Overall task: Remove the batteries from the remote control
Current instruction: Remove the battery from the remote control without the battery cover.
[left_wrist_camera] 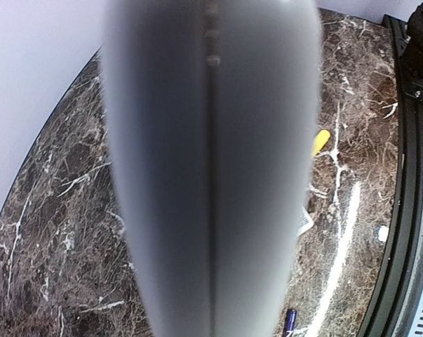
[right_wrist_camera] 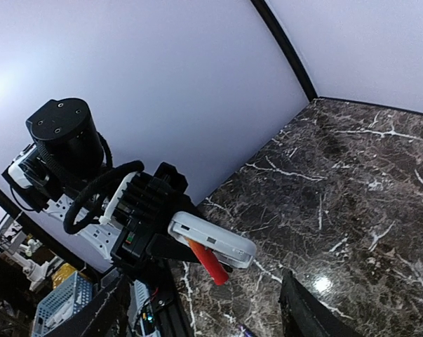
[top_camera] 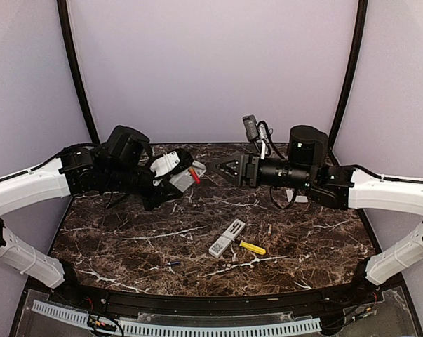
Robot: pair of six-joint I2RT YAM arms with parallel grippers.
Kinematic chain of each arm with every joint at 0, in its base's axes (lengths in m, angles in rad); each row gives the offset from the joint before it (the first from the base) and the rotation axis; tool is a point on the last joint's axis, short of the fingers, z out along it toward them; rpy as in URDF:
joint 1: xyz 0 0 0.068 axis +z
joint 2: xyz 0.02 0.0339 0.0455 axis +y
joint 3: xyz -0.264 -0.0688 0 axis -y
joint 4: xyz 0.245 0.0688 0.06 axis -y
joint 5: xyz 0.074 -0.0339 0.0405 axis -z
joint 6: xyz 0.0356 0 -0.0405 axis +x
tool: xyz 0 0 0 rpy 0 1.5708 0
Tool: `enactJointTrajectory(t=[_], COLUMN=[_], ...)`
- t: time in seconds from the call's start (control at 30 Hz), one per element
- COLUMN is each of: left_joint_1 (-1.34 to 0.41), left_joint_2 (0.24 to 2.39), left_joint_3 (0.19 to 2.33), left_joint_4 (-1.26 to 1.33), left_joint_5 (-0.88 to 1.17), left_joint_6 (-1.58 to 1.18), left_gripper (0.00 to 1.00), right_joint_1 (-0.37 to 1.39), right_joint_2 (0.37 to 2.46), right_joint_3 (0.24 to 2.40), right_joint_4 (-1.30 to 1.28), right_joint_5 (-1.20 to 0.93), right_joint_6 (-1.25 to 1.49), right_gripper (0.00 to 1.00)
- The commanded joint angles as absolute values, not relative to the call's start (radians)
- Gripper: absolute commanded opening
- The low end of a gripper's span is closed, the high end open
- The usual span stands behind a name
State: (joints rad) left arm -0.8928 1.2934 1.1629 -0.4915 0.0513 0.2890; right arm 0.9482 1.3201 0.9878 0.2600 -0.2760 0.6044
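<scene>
Up close | left wrist: remote (left_wrist_camera: 211, 175) blurred | right wrist: red battery (right_wrist_camera: 207, 261) protruding

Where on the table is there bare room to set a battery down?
Bare marble on the left, between the table's edge and the dark battery; also the right side beyond the yellow screwdriver. Crowded in the middle, around the grey flat piece and screwdriver.
</scene>
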Motion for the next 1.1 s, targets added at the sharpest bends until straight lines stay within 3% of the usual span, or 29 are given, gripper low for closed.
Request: enactJointTrajectory(t=[0.0,0.43,1.07], left_joint_1=[-0.896,-0.896,-0.895], left_joint_2=[1.246,1.206,1.205], left_joint_3=[1.162,1.146,1.141], left_joint_4=[-0.438,-0.411,-0.398], left_joint_5=[0.179,0.272,0.283], left_joint_6=[0.286,0.219,0.193], left_gripper=[0.0,0.0,0.0], right_joint_1=[0.946,0.949,0.974], right_joint_2=[1.337,1.369,1.397], right_joint_3=[0.983,0.961,0.993], right_joint_4=[0.314,0.388,0.421], right_joint_5=[-0.422,-0.523,-0.567], right_joint_6=[0.597,0.638,0.636], right_gripper=[0.67,0.36,0.22])
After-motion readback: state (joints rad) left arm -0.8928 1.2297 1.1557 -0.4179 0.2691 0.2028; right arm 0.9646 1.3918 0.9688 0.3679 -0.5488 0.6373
